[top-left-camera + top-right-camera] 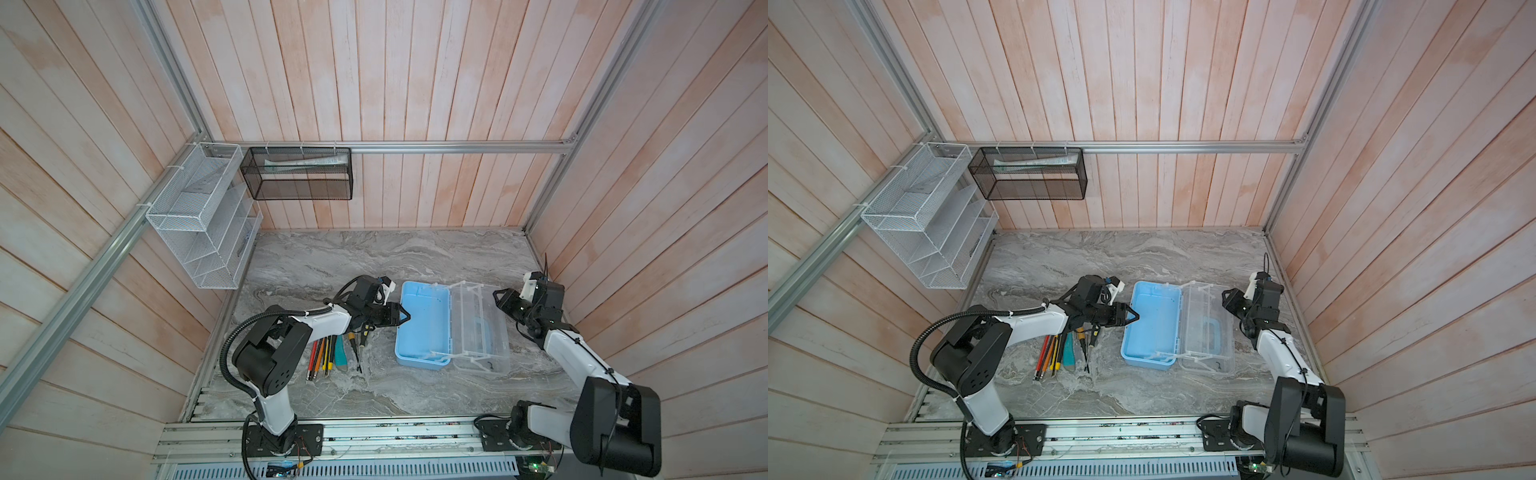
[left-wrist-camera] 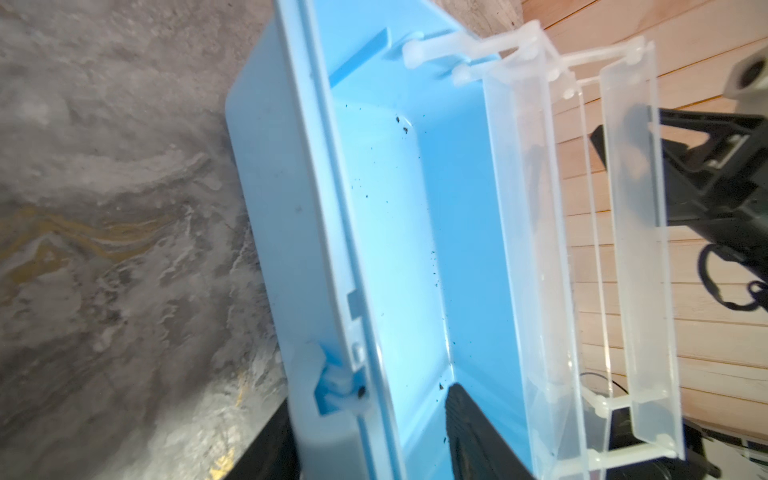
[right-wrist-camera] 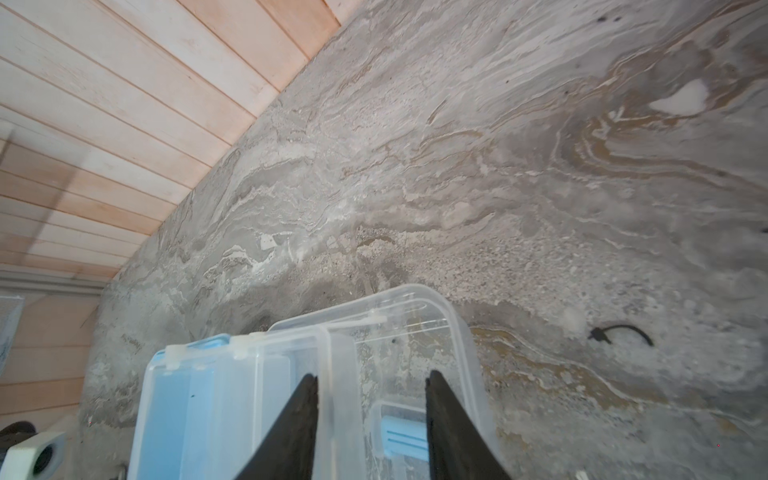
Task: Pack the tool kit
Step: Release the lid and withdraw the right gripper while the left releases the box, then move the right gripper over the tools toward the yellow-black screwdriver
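Note:
The tool kit's light blue box (image 1: 424, 324) (image 1: 1152, 324) lies open on the marble table, and its inside shows bare in the left wrist view (image 2: 399, 232). Its clear inner tray (image 1: 467, 316) (image 2: 523, 216) stands swung out on its arms, over the clear lid (image 1: 488, 345) (image 3: 415, 324) with the blue handle (image 3: 405, 436). Screwdrivers and other small tools (image 1: 328, 353) (image 1: 1059, 351) lie in a row left of the box, partly under the left arm. My left gripper (image 1: 405, 313) (image 1: 1136, 316) (image 2: 370, 440) is open and straddles the box's left wall. My right gripper (image 1: 498, 296) (image 1: 1225, 297) (image 3: 376, 399) is open over the tray and lid.
A white wire mesh rack (image 1: 203, 220) and a black mesh basket (image 1: 299, 172) hang on the back-left walls. A small black curved piece (image 3: 619, 332) lies on the table beside the lid. Wooden walls close in the table on three sides.

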`<state>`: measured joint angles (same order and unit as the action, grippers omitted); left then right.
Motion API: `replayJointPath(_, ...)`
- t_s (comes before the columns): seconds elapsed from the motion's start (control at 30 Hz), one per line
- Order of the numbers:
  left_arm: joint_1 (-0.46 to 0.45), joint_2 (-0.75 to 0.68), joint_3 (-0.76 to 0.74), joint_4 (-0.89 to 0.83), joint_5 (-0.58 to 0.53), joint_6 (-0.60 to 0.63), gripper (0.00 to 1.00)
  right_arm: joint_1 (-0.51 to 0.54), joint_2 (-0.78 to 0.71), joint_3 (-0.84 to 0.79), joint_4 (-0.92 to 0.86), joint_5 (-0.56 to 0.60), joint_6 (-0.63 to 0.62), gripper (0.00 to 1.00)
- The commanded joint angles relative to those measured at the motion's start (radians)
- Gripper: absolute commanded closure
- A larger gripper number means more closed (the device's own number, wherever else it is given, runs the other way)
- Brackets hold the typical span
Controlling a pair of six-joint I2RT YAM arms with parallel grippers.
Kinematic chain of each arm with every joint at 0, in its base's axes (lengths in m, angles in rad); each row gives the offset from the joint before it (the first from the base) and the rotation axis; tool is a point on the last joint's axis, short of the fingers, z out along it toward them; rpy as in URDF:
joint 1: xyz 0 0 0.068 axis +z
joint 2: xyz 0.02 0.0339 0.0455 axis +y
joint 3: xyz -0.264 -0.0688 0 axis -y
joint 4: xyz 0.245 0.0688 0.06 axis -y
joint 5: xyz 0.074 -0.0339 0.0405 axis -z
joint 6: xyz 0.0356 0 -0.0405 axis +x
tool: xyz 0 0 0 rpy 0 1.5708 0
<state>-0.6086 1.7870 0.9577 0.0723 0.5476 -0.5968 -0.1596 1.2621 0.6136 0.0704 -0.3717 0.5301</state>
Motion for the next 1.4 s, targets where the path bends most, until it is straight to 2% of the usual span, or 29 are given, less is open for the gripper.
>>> replayJointPath(0.0,-0.022,0.008,0.015,0.086,0.040,-0.021,0.44,0.005,0.054,0.065,0.074,-0.064,0.001,0.60)
replayJointPath(0.27,-0.053,0.053,0.096,0.064,0.039,-0.022,0.42,0.027,0.218,0.271,0.069,-0.068,-0.050,0.60)
replayJointPath(0.37,-0.051,0.033,0.077,0.026,-0.011,0.004,0.30,0.041,0.279,0.350,0.040,-0.070,-0.063,0.60)
replayJointPath(0.47,-0.031,0.009,0.070,-0.025,-0.053,0.038,0.22,0.058,0.296,0.407,-0.049,-0.012,-0.119,0.55)
replayJointPath(0.57,0.010,-0.023,0.053,-0.026,-0.043,0.041,0.15,0.060,0.250,0.390,-0.081,0.035,-0.138,0.51)
replayJointPath(0.67,0.060,-0.078,0.050,-0.060,-0.059,0.064,0.12,0.095,0.173,0.400,-0.165,0.115,-0.176,0.50)
replayJointPath(0.77,0.107,-0.165,0.050,-0.121,-0.109,0.102,0.09,0.220,0.094,0.460,-0.289,0.291,-0.235,0.48)
replayJointPath(0.87,0.154,-0.279,0.034,-0.180,-0.189,0.132,0.07,0.375,0.060,0.533,-0.408,0.377,-0.236,0.47)
replayJointPath(1.0,0.239,-0.437,-0.027,-0.245,-0.308,0.136,0.05,0.635,0.079,0.534,-0.428,0.360,-0.113,0.47)
replayJointPath(1.13,0.382,-0.609,-0.167,-0.246,-0.395,0.109,0.01,0.863,0.186,0.535,-0.395,0.335,0.022,0.47)
replayJointPath(1.23,0.494,-0.723,-0.277,-0.222,-0.399,0.082,0.00,0.966,0.287,0.536,-0.328,0.276,0.092,0.47)
replayJointPath(1.37,0.580,-0.811,-0.352,-0.239,-0.394,0.077,0.00,1.042,0.456,0.615,-0.373,0.254,0.087,0.47)
